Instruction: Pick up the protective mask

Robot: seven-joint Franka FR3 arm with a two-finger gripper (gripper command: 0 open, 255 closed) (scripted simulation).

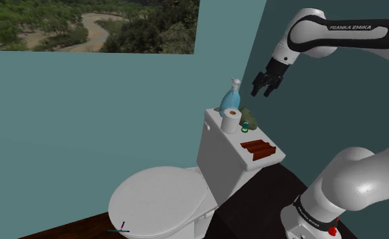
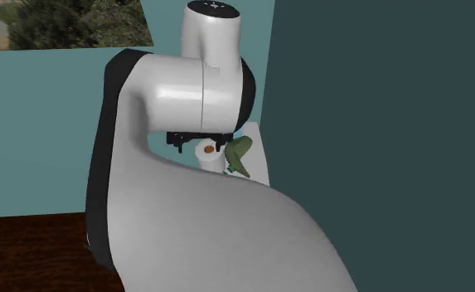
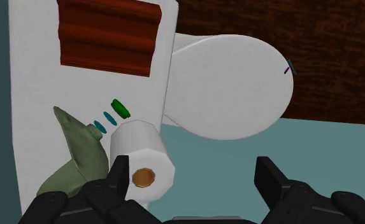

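Mask [image 1: 248, 119], olive green and crumpled, is lying along the wall-side edge of the toilet tank lid [image 1: 216, 123] in the shoulder view. The gripper [image 1: 266, 85] is hovering above it without touching. A paper roll [image 1: 231, 121] is standing just beside the mask toward the lid's front edge, a blue spray bottle [image 1: 231, 97] is standing at the far corner, and a ridged red-brown tray [image 1: 259, 150] is resting at the near end.

Second exterior view: the arm's white link is covering much, and the mask is showing beside the roll, close to the wall.

Wrist view: the fingers are standing spread, clasping nothing. The roll is sitting before one finger, with the mask lying to its outer side.

Judged risk: if descending this offset, a finger is likely to strike the roll and topple it off the lid. The wall is also crowding the grasp.
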